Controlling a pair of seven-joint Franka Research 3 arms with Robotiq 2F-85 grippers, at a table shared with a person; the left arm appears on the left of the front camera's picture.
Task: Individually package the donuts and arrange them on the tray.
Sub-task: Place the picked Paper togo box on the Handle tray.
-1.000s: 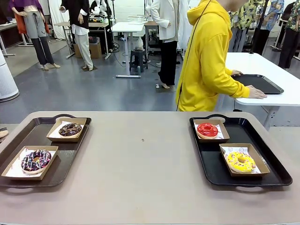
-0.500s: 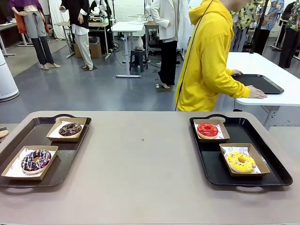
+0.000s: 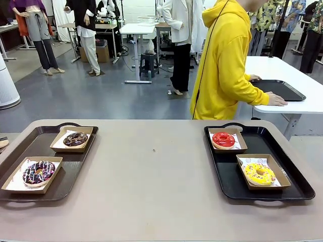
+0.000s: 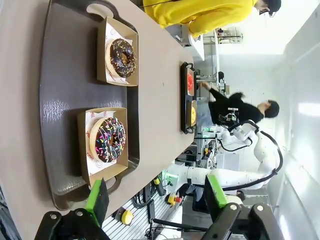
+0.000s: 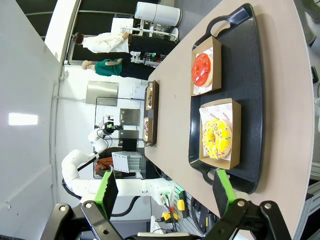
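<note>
Your left hand point(image 4: 155, 200) and right hand point(image 5: 165, 192) gape empty; four boxed ring donuts, glossy red point(image 3: 223, 139), sprinkled yellow point(image 3: 259, 174), seemingly chocolate-brown point(image 3: 75, 139) and sprinkled dark point(image 3: 38, 172), sit on black trays point(image 3: 229, 176).

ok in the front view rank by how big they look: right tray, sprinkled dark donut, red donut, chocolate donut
1. right tray, by far
2. sprinkled dark donut, though it sits nearer the camera, which enlarges it
3. red donut and chocolate donut: alike, not ranked

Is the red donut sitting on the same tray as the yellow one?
Yes, the red donut and the yellow donut each sit in a box on the right-hand black tray.
</note>
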